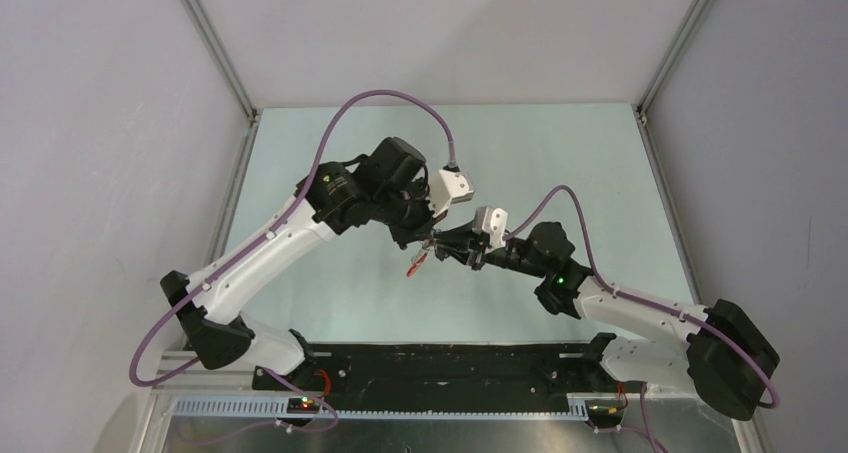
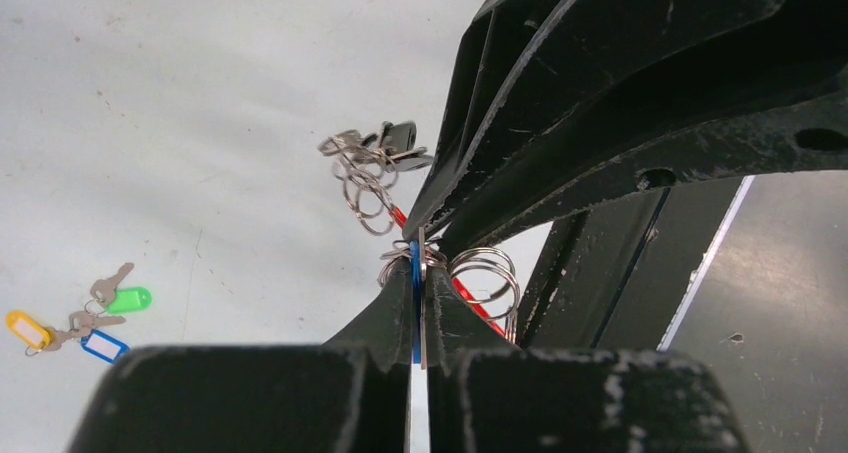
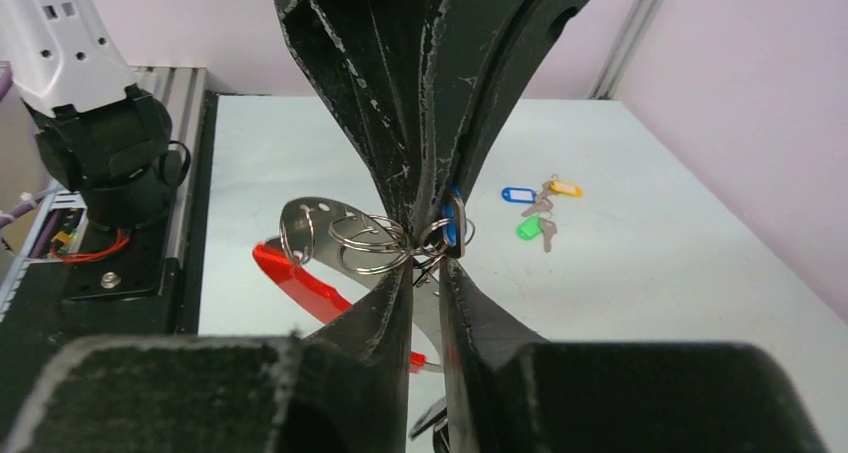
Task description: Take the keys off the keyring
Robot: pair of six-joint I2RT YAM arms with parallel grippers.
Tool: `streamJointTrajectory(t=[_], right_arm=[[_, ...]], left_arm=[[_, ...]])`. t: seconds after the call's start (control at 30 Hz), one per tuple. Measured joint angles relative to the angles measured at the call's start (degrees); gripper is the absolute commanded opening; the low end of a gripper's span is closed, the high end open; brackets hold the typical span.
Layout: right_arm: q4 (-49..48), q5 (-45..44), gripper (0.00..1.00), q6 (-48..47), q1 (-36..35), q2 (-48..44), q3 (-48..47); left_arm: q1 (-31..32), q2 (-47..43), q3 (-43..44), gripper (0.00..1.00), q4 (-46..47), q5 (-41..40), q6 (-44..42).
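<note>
Wrist views alone show left end effector (image 2: 418,265) clenched on keys (image 2: 392,141), right end effector (image 3: 425,270) grasping keyring (image 3: 352,239).

Two hands (image 2: 418,285) (image 3: 428,269), one red strap (image 3: 300,279), three coloured tags (image 2: 130,299) on one spare cluster (image 2: 84,322)

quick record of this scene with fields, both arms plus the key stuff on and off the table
left fingers: shut on the blue tag of the keys, in the air
right fingers: closed on the keyring, tip to tip with the left
red strap: hanging under the keyring
spare keys: lying on the table
</note>
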State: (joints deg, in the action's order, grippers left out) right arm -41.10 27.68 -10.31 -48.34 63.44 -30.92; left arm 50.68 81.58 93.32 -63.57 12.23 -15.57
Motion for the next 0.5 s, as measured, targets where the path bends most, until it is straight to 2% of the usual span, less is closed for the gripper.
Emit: streamJointTrajectory(t=[0.1, 0.17, 0.5], right_arm=[[-2.58, -1.27, 0.15, 0.44, -0.28, 0.59, 1.05], [-4.13, -2.05, 0.00, 0.63, -0.35, 0.98, 1.60], [-6.38, -4.79, 0.00, 0.98, 0.02, 0.81, 2.84]], left_arm=[[-0.02, 0.00, 0.00, 0.00, -0.04, -0.37, 0.00], [-0.02, 0.00, 0.00, 0.00, -0.02, -0.61, 0.02], [0.02, 0.00, 0.00, 0.00, 0.02, -1.79, 1.09]])
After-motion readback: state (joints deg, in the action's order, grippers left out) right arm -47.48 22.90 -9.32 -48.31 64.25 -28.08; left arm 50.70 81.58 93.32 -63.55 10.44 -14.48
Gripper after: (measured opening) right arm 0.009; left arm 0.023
